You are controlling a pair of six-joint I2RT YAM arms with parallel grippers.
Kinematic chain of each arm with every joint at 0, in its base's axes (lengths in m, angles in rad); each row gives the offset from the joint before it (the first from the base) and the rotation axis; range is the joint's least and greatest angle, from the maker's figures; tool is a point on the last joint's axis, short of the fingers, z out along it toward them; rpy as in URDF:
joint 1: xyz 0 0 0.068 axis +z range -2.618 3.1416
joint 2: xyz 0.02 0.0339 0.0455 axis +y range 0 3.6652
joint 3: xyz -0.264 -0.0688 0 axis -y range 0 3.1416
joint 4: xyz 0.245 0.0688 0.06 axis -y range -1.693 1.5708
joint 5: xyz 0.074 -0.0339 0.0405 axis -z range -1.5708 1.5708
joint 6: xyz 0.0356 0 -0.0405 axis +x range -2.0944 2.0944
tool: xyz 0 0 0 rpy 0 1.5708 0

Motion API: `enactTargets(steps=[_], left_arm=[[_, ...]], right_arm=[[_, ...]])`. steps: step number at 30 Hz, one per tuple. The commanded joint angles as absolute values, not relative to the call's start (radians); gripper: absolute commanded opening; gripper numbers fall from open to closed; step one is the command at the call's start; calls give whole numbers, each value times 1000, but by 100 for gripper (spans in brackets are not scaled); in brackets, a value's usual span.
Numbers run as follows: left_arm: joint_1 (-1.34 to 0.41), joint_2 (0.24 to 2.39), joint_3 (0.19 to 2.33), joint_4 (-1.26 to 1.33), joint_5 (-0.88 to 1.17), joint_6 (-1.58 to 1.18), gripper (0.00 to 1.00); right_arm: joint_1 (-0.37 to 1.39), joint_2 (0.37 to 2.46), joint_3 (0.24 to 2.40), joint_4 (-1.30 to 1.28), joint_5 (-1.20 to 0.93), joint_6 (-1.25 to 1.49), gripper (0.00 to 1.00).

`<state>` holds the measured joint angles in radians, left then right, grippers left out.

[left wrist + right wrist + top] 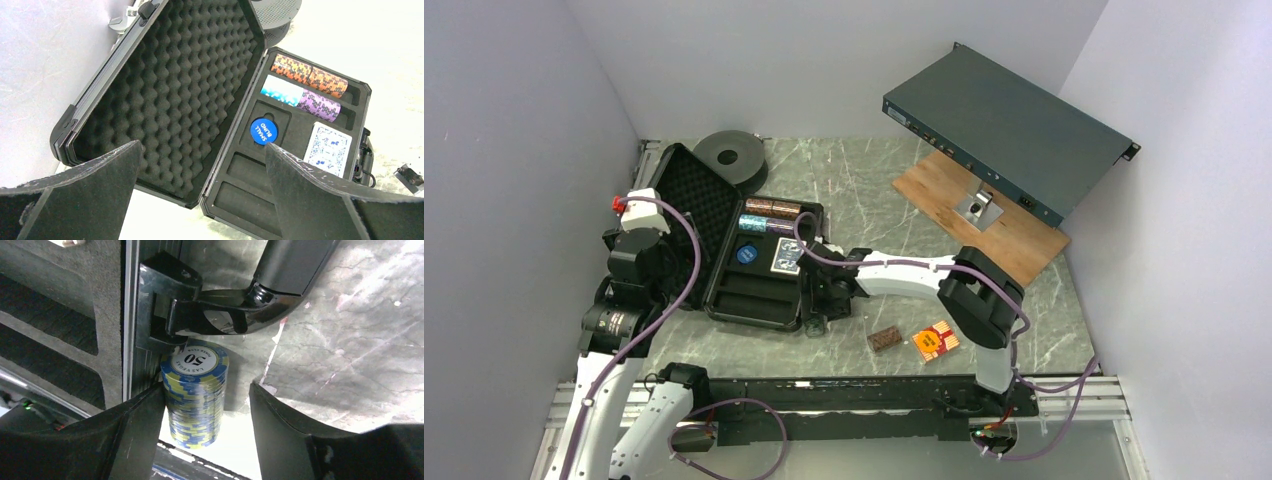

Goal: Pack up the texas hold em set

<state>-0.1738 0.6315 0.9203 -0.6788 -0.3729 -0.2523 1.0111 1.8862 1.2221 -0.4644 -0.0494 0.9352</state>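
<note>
The black case (754,296) lies open left of centre, with its foam lid (165,90) leaning back. Its tray holds a brown chip stack (309,75), a teal and purple row (300,97), a blue "small blind" disc (263,131) and a blue card deck (327,147). My left gripper (202,145) hangs open above the hinge and holds nothing. My right gripper (206,387) straddles a blue-and-yellow chip stack (196,395) lying on its side on the table beside the case handle (220,315). Its left finger (142,430) touches the stack; a gap shows on the other side.
A brown chip stack (884,340) and an orange card deck (935,341) lie on the marble table in front of the right arm. A black spool (733,155) sits behind the case. A dark-grey metal box (1004,130) stands tilted over a wooden board (1014,235) at the back right.
</note>
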Motion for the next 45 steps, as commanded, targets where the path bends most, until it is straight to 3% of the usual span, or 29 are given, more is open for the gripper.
enactTargets(steps=[1, 7, 12, 14, 29, 36, 45], left_arm=[[-178, 625, 936, -677, -396, -246, 99], [-178, 629, 936, -676, -393, -246, 99], [-178, 630, 935, -675, -396, -246, 99], [-178, 629, 934, -674, -396, -246, 99], [-176, 628, 939, -680, -446, -268, 99], [-175, 617, 965, -752, -719, -407, 99], [-176, 586, 990, -806, -1014, -654, 100]], right_arm=[[1021, 1900, 1248, -647, 85, 885, 61], [1021, 1866, 1233, -688, 172, 845, 41], [1020, 1813, 1226, -637, 181, 728, 9], [1020, 1787, 1218, -620, 198, 674, 0], [1017, 1610, 1245, -395, 299, 198, 0], [1017, 1623, 1283, -214, 179, 11, 0], [1020, 1813, 1479, -104, -56, -106, 0]])
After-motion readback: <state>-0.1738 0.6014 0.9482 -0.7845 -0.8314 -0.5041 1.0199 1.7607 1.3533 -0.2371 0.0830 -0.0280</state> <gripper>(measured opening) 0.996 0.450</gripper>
